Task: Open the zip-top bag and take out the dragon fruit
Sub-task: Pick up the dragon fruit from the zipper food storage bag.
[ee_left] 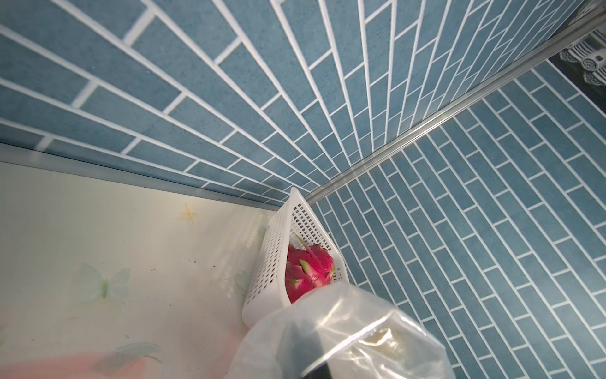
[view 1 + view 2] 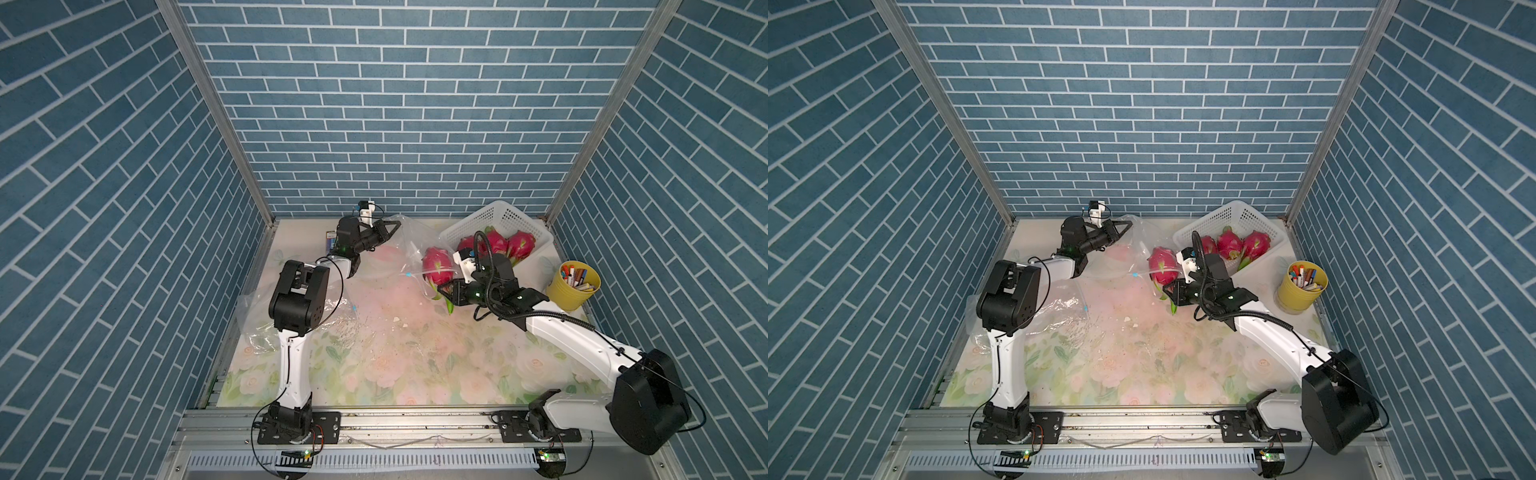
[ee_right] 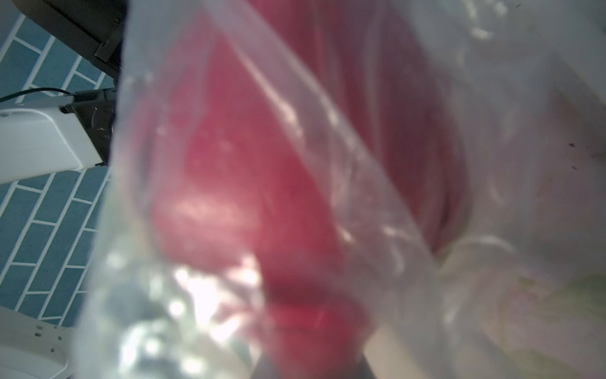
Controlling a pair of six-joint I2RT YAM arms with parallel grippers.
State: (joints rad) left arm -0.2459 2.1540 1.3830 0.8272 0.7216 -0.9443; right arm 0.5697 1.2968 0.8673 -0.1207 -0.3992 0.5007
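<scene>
- Three dragon fruits [image 2: 496,243] sit in the white basket [image 2: 521,220], right of centre; the fourth dragon fruit [image 2: 436,264] lies just left of it, inside the zip-top bag [image 2: 409,237].
- Left gripper [image 2: 394,227] is clenched on bag film; the right gripper [image 2: 445,291] (its wrist view is blurred) I cannot tell.
- Risk: the film slips and the bag sags around the fruit.

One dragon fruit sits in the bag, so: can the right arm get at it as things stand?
Probably yes: the right gripper is right beside the dragon fruit, though the zip-top bag film lies over it.
</scene>
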